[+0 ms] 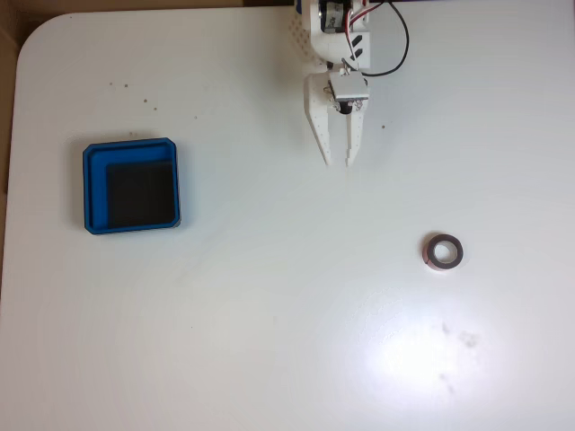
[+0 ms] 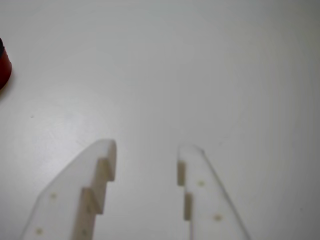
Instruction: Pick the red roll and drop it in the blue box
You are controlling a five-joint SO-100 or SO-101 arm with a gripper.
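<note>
The white table point(image 1: 269, 341) has a few small dark specks and a bright glare patch, and a brown floor shows at its left edge in the fixed view. This view shows one blue box point(image 1: 131, 186) at the left and one red roll point(image 1: 443, 251) lying flat at the right, well apart. The wrist view shows the roll's red side point(image 2: 4, 70) at its left edge and the gripper point(image 2: 147, 150) partly open, holding nothing.
</note>
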